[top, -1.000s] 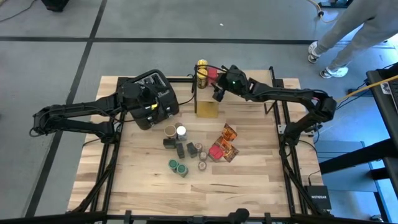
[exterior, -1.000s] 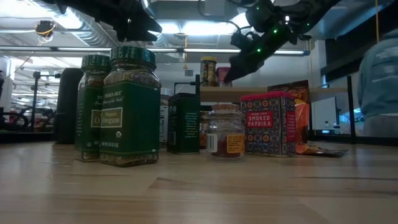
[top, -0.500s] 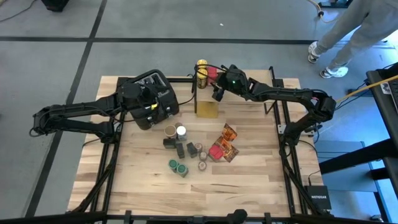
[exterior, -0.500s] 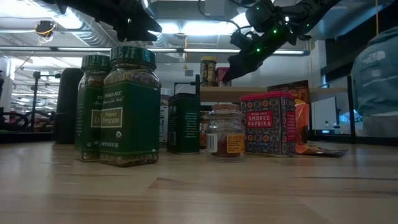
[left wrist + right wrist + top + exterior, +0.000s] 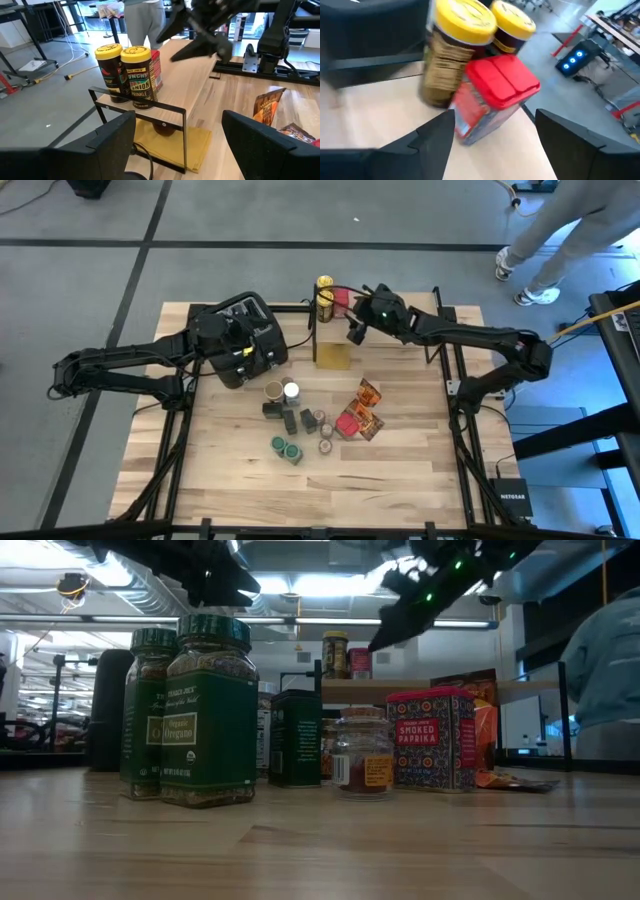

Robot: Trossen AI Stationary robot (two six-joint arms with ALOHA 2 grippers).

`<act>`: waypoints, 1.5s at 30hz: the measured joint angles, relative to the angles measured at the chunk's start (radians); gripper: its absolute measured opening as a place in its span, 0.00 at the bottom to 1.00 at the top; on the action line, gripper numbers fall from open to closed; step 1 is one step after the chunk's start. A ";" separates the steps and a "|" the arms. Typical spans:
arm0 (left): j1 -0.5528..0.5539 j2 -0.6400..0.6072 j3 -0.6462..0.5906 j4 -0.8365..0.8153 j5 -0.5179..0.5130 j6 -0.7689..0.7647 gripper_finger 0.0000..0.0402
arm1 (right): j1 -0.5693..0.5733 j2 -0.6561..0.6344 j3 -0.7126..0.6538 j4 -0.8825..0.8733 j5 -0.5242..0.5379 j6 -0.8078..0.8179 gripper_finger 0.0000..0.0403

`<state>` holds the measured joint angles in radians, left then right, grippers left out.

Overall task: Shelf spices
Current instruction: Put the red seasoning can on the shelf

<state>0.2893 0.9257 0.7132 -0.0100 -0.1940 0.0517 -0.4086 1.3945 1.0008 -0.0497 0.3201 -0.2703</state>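
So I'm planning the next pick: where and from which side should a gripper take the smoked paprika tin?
The smoked paprika tin stands upright and boxy, so probably grip its flat side walls just below the lid, coming straight down from above. A small jar crowds one side and foil packets the other.

high view: straight down from overhead, far off; whole table (image 5: 400,470) mid-frame, floor around it.
low view: at tabletop height, level across; green jars (image 5: 190,710) close at left, shelf (image 5: 400,688) behind at centre.
left wrist view: near, toward the shelf end; yellow-lidded jars (image 5: 131,75) upper left.
right wrist view: very near, down on the red-lidded tin (image 5: 492,97).
shared: shelf jars in all four.
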 joint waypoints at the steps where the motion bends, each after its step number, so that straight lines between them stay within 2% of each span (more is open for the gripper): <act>1: 0.000 0.000 0.000 0.000 0.000 0.000 0.72 | 0.016 -0.020 0.000 -0.023 0.002 0.009 0.70; 4: 0.000 0.000 0.000 0.000 0.000 0.000 0.72 | 0.080 -0.077 0.001 -0.120 -0.012 0.084 0.70; 11: 0.000 0.000 0.000 0.000 0.000 -0.004 0.72 | 0.298 -0.128 0.001 -0.334 -0.139 0.269 0.70; 18: 0.000 0.000 0.000 0.007 0.000 -0.010 0.72 | 0.520 -0.098 0.001 -0.335 -0.301 0.311 0.70; 21: 0.000 0.000 0.000 0.007 0.000 -0.009 0.72 | 0.570 -0.086 0.001 -0.287 -0.313 0.271 0.70; 25: 0.000 0.000 0.000 0.006 0.000 -0.009 0.72 | 0.611 -0.073 0.001 -0.172 -0.262 0.274 0.70; 27: -0.001 0.000 0.000 0.003 0.000 -0.021 0.72 | 0.624 -0.073 0.014 -0.181 -0.229 0.307 0.70; 32: -0.003 0.000 0.000 -0.014 0.000 -0.063 0.72 | 0.707 -0.030 0.157 -0.396 -0.117 0.454 0.75; 38: -0.025 0.000 0.000 -0.035 0.001 -0.080 0.72 | 0.813 0.121 0.327 -0.591 0.003 0.653 0.83; 40: -0.033 0.000 0.000 -0.041 0.001 -0.080 0.72 | 0.818 0.175 0.354 -0.628 0.050 0.715 0.83; 45: -0.046 0.000 0.000 -0.039 0.001 -0.079 0.72 | 0.814 0.276 0.361 -0.728 0.055 0.885 0.81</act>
<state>0.2432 0.9257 0.7132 -0.0491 -0.1932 -0.0269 0.4057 1.6705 1.3619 -0.7777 0.3748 0.6151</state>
